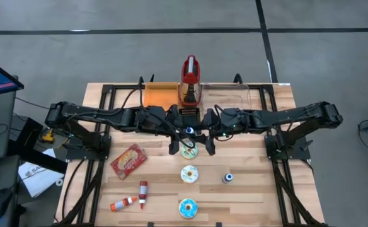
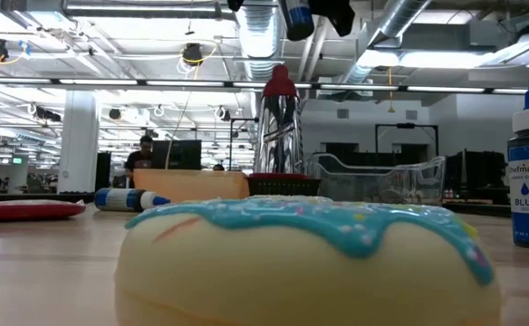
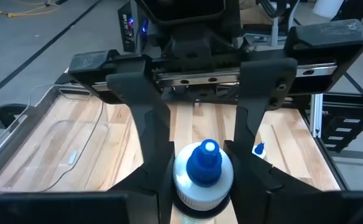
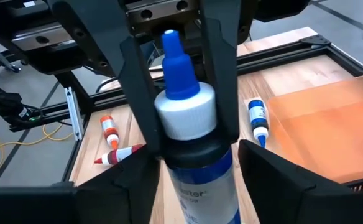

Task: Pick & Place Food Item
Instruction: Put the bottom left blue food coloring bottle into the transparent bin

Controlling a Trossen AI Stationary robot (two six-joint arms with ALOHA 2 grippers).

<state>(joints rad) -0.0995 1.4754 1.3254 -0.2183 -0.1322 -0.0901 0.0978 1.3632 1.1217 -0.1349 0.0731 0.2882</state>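
Around the jaws: we see a green disc [image 1: 188,151] on the tabletop [image 1: 253,189] right below them. Two more frosted discs [image 1: 189,174] [image 1: 188,207] lie farther out in a row, and a small blue-capped bottle [image 1: 228,178] stands on the right arm's side.
Behind the jaws: a red-topped upright appliance [image 1: 191,81] stands between an orange board [image 1: 159,96] and a clear bin [image 1: 234,94].
In the way: we find nothing between the jaws and the packet. In the low view, a blue-iced ring [image 2: 310,263] blocks most of the tabletop.
Food item: the red snack packet [image 1: 128,159] lies flat on the left arm's side, well apart from both jaws. Two red-capped tubes [image 1: 143,193] [image 1: 124,203] lie beyond it.
Left gripper [image 4: 180,112]: it is raised over the tabletop's middle, its jaws clenched on the white collar of a blue-tipped bottle [image 4: 191,134].
Right gripper [image 3: 201,168]: it faces the left one head-on. Its jaws are spread on either side of that bottle, and we see gaps at the bottle's body.
Arms: both reach level toward the middle and meet there.
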